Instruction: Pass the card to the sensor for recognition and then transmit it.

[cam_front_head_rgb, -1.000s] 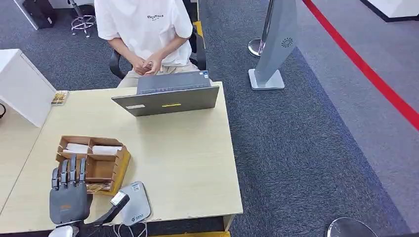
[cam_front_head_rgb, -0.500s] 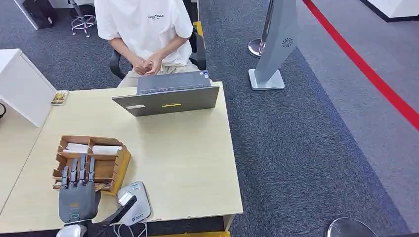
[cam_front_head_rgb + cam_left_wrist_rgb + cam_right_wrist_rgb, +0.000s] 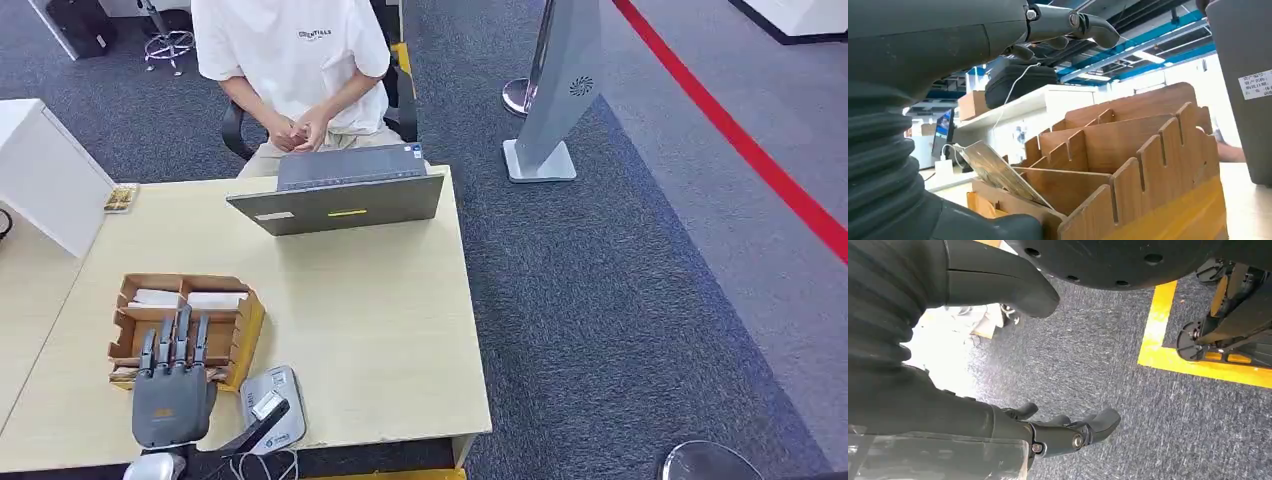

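1. Hovering flat above the near edge of the desk (image 3: 380, 330), the left hand (image 3: 172, 400) has its back turned upward and its fingers (image 3: 182, 335) stretched forward and slightly apart; it holds nothing.
2. Directly under and ahead of those fingers stands a wooden organizer (image 3: 225, 335) with several slotted compartments; its two far compartments each hold a white packet (image 3: 212, 301).
3. Seen from the left wrist, a card (image 3: 998, 172) leans tilted in the organizer compartment nearest the hand, just below the palm and apart from the fingers above it.
4. Just to the right of the hand lies a grey card reader (image 3: 283, 408) on the desk, with the thumb (image 3: 262, 425) extended over it; whether the thumb touches the reader cannot be told.
5. Well beyond the hand, at the far edge of the desk, stands an open laptop (image 3: 345, 195), and behind it sits a person (image 3: 295, 60) in a white shirt.
6. Hanging beside the robot over grey carpet, the right hand (image 3: 1068, 432) has its fingers nearly straight and holds nothing.
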You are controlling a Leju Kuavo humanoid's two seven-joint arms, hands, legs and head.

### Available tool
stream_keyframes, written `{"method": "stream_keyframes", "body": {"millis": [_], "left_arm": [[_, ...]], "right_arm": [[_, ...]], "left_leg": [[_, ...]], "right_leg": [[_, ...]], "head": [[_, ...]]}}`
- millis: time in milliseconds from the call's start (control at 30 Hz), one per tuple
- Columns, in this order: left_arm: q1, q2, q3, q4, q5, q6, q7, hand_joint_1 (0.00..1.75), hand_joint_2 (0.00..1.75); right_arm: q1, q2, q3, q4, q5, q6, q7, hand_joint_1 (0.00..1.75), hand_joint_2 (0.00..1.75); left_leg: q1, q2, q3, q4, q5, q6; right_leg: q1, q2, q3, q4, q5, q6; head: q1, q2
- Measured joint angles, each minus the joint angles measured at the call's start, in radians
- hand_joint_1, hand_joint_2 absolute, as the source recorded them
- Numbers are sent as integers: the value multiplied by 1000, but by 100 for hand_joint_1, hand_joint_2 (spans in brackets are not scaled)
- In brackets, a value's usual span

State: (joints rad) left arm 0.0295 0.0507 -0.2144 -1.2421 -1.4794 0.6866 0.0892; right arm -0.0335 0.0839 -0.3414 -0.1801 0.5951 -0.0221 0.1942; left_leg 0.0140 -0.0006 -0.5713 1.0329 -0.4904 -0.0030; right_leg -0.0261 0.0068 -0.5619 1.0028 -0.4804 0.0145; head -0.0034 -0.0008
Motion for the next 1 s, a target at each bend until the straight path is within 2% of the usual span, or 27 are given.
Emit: {"method": "stream_keyframes", "body": {"millis": [533,900,1000], "left_arm": [[33,19,-1,-108,-3,-1,45,0,175],[37,22,-1,-122,-3,-2,45,0,175],[38,23,-1,-126,-1,-30,45,0,175]], "right_arm": [[0,0,-23,0,11,0,-3,0,175],[0,0,-25,0,12,0,-3,0,175],[0,0,-32,0,13,0,-5,0,175]], "left_leg": [[0,0,0,0,0,0],[0,0,0,0,0,0],[0,0,0,0,0,0]], "right_leg": [[0,0,0,0,0,0],[0,0,0,0,0,0],[0,0,0,0,0,0]], "head": [[0,0],[0,0],[0,0]]}}
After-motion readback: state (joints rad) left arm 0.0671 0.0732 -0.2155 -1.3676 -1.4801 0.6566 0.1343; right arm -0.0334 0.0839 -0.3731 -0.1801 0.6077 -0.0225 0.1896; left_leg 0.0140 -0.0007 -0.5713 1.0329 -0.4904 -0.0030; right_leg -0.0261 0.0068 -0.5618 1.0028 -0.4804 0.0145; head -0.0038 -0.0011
